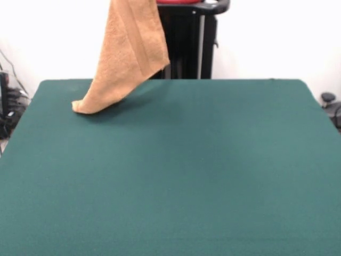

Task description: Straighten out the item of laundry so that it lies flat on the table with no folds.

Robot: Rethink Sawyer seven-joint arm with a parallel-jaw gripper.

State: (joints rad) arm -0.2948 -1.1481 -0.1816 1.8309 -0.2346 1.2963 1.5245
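Note:
The orange-tan terry towel (125,56) hangs down from above the picture's top edge, over the far left part of the dark green table (176,170). Its lower corner (85,105) rests on the cloth near the far left side. A woven band runs down the towel's right part, ending at a free corner that hangs in the air. The gripper is above the top edge and does not show. Whatever holds the towel's top is hidden.
The robot's black pedestal (186,42) stands behind the table's far edge, with a bit of red arm (178,1) at the top. Cables and dark gear (8,106) lie off the table's left side, a small dark object (327,98) off the right.

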